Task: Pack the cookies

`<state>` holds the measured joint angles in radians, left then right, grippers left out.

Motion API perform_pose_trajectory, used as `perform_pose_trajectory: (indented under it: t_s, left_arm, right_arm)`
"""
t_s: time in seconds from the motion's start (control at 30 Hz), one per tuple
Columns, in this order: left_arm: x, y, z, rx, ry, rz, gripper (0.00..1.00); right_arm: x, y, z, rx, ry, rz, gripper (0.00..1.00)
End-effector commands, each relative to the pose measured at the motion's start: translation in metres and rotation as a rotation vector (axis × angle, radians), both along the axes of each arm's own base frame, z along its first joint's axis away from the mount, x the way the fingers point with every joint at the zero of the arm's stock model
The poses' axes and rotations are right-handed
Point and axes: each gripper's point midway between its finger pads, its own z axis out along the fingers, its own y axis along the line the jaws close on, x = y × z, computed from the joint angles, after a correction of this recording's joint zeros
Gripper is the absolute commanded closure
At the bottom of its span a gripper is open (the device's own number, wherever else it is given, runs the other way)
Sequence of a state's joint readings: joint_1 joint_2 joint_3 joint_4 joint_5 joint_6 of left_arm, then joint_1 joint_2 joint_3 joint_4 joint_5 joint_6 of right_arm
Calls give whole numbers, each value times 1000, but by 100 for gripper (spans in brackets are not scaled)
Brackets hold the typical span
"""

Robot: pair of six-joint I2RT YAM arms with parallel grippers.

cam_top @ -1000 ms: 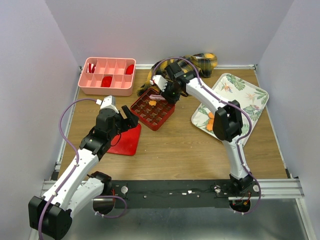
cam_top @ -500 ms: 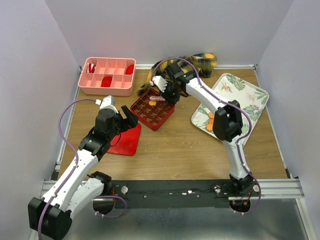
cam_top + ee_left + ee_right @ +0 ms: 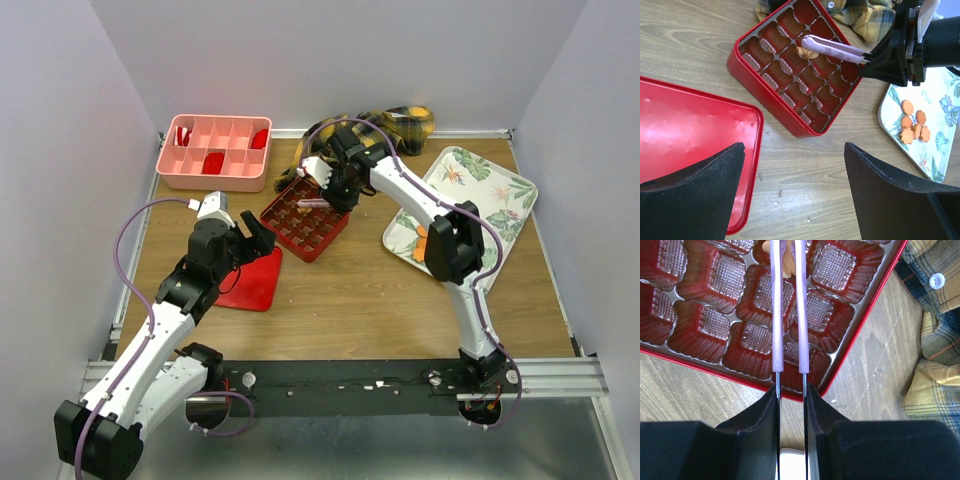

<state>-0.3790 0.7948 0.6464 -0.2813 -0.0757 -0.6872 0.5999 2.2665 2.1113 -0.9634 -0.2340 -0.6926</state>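
Right claw (image 3: 791,390), pinching tongs (image 3: 776,315), has shifted slightly over box (image 3: 770,105). Cookie (image 3: 804,52) sits between the tong tips at a cell, so placement looks nearly done. Left claw (image 3: 792,150) stays spread wide.

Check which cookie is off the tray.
The cookie at the tips of the tongs, over the red box; the other cookies lie on the floral tray.

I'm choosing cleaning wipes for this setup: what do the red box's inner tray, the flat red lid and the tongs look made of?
The inner tray looks like thin moulded plastic: glossy, translucent dark red, ribbed cell walls. The lid is probably painted sheet metal: shiny, dented, rolled rim. The tongs look like bare metal arms with tips of matte lilac plastic or silicone; cannot tell which.
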Motion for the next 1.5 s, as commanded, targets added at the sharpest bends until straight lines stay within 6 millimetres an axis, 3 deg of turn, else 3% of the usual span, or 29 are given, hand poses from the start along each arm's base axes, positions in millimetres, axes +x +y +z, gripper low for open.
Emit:
perform_pose_trajectory:
  t_s: [0.0,0.17,0.27,0.37,0.47,0.5,0.57,0.63,0.67,0.7,0.73,0.77,0.87,0.9,0.97,1.0,1.03,1.1,1.13,1.3,1.47]
  left_arm:
    - [-1,8,2,4,-6,33,9]
    - [-1,8,6,2,-13,35,9]
    - [-1,8,5,6,-11,35,9]
    - [-1,8,5,9,-10,34,9]
    - [-1,9,4,12,-8,36,9]
    - [-1,9,2,14,-4,36,9]
    - [-1,9,0,16,0,39,6]
    - [0,10,-4,12,7,49,1]
    - [1,10,-6,12,12,50,1]
    - [1,10,-8,10,16,53,1]
    - [2,8,-8,-1,13,45,1]
    - [3,7,-11,0,19,44,1]
    - [7,4,-13,-9,23,32,1]
    - [8,3,-13,-9,25,31,1]
    - [11,1,-14,-10,28,23,1]
    - [13,0,-14,-10,27,20,1]
    - [14,-1,-14,-14,24,15,1]
    - [16,-4,-15,-20,31,4,1]
    - [18,-6,-14,-25,26,-2,1]
    - [19,-11,-19,-40,47,-17,1]
    - [15,-11,-19,-52,46,-19,1]
  right_arm:
    - [9,15,38,63,-82,1,69]
    - [20,15,68,91,-165,-16,69]
    - [16,13,81,109,-174,-17,68]
    - [1,10,95,155,-137,-13,68]
    - [-20,-2,97,195,-55,-13,68]
    - [-28,-7,109,218,-53,-16,68]
    - [-41,-24,102,229,18,-34,67]
    - [-49,-44,118,272,25,-72,66]
    - [-61,-56,101,253,76,-95,67]
    - [-65,-65,99,256,87,-118,66]
    - [-68,-80,109,278,57,-148,66]
    - [-80,-92,90,255,104,-175,66]
    - [-93,-130,87,258,98,-278,66]
    - [-107,-144,65,231,154,-322,65]
    - [-108,-175,61,232,133,-420,65]
    - [-117,-187,47,214,165,-462,65]
    - [-118,-207,42,205,160,-521,65]
    - [-122,-225,37,188,149,-570,64]
    - [-128,-241,26,158,161,-620,64]
    - [-135,-276,7,103,172,-717,62]
    - [-131,-309,5,65,149,-792,62]
